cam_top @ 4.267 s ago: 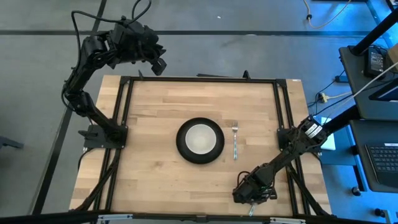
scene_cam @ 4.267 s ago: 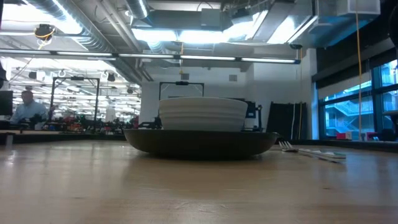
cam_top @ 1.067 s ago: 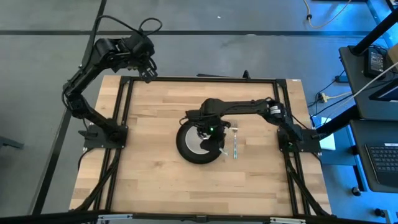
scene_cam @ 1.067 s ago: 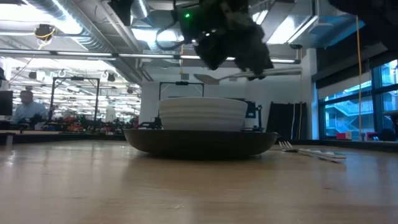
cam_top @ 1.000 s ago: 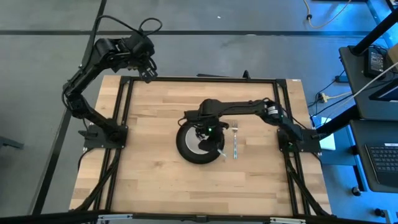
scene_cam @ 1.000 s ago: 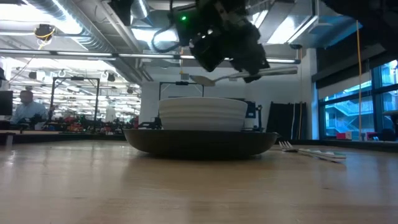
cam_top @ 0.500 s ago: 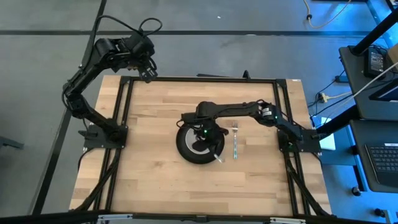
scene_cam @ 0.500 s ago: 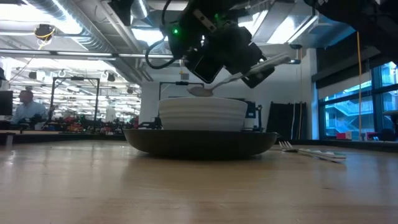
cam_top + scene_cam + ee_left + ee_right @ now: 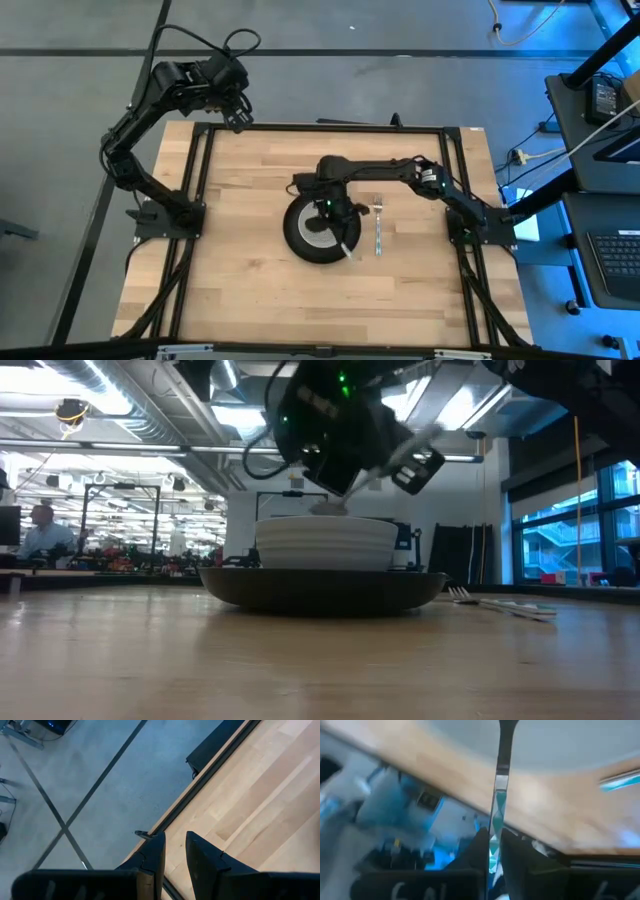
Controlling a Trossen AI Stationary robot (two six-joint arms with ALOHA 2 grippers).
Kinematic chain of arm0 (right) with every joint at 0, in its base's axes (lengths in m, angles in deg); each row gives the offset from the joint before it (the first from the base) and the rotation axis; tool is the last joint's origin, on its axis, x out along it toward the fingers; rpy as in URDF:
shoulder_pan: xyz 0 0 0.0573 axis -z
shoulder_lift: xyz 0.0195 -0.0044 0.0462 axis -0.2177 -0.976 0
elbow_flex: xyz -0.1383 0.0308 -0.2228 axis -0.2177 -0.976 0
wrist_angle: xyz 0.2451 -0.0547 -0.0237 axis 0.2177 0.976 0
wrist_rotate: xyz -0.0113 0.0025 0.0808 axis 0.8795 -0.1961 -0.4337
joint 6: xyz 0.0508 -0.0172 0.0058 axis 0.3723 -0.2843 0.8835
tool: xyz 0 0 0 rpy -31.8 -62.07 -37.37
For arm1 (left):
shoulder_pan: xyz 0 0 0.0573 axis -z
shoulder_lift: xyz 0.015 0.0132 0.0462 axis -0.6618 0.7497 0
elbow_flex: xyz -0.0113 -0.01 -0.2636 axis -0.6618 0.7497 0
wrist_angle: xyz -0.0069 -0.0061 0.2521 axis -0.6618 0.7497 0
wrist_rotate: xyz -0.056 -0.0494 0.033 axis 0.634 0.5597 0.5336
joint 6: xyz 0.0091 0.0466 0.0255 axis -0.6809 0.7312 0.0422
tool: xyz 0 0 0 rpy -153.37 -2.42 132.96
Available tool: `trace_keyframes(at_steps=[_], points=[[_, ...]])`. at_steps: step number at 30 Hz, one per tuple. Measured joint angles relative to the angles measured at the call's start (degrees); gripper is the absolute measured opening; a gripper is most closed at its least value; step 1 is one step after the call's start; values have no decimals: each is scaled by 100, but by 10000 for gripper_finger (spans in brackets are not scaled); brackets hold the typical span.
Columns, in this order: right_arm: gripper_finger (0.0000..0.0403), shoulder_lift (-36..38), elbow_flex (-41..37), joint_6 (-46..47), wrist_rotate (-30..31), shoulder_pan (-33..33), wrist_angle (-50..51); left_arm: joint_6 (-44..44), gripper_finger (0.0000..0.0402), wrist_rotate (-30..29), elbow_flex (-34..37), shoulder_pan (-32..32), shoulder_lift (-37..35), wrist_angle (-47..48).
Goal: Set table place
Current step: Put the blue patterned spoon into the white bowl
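Observation:
A white bowl [image 9: 325, 543] sits in a black plate [image 9: 292, 240] at the middle of the table [image 9: 240, 270]. To the plate's right a fork [image 9: 378, 228] lies flat, also low in the low view as the fork [image 9: 500, 603]. My right gripper [image 9: 338, 222] hovers over the bowl, shut on a spoon [image 9: 380, 470] whose scoop end [image 9: 326, 508] dips to the bowl's rim. My left gripper [image 9: 174, 855] hangs above the table's far left corner, its fingers a little apart with nothing between them. My right gripper pinches the spoon's patterned handle [image 9: 496, 820] between its two fingers, which lie along it. The spoon is tilted, scoop end down toward the white bowl, handle end [image 9: 347, 250] rising to the right. Whether the scoop touches the bowl I cannot tell.
A black metal frame [image 9: 320, 127] edges the table, with both arm bases mounted at its left and right sides. Bare wood lies left of the plate and along the near edge. Beyond the table is a workshop with a person [image 9: 40, 530] far off.
My right gripper has come up over the white bowl and shifted slightly toward the table's left edge, tipping as it went. The spoon, level above the bowl a second ago, now slants with its scoop end lowered to the bowl's rim.

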State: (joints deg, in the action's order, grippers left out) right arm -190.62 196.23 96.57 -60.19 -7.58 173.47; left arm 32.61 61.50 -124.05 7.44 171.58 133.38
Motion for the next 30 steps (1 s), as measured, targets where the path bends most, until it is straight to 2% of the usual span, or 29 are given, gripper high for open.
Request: trace_keyframes(at_steps=[2,7,19,30], points=[[35,0,0,96,212,126,0,7,69,22,0,0,0,0],[36,0,0,-7,218,369,-2,9,69,382,0,4,0,-4],[36,-376,-2,244,-516,598,-113,13,69,414,0,2,-4,55],[36,-699,-4,166,-701,613,-354,15,69,412,0,2,-4,55]])
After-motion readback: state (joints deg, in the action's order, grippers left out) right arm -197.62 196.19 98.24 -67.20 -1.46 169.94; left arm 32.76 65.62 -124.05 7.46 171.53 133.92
